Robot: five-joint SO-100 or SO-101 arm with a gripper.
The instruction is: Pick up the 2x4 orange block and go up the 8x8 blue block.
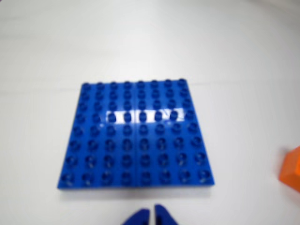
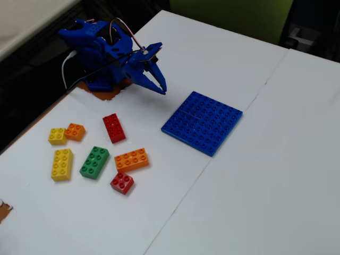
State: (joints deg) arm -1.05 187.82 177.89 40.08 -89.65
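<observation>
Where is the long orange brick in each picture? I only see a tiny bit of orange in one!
Wrist view: only an orange corner shows at the right edge, too cropped to say which brick it is.
Fixed view: the 2x4 orange block lies left of centre, between a green brick and the baseplate.
Shared landmark: the 8x8 blue block, bare in both.

In the fixed view, the large flat blue studded plastic baseplate (image 2: 202,122) lies on the white counter (image 2: 255,186); the orange rectangular eight-stud plastic brick (image 2: 131,159) lies at its 8 o'clock, well apart.
</observation>
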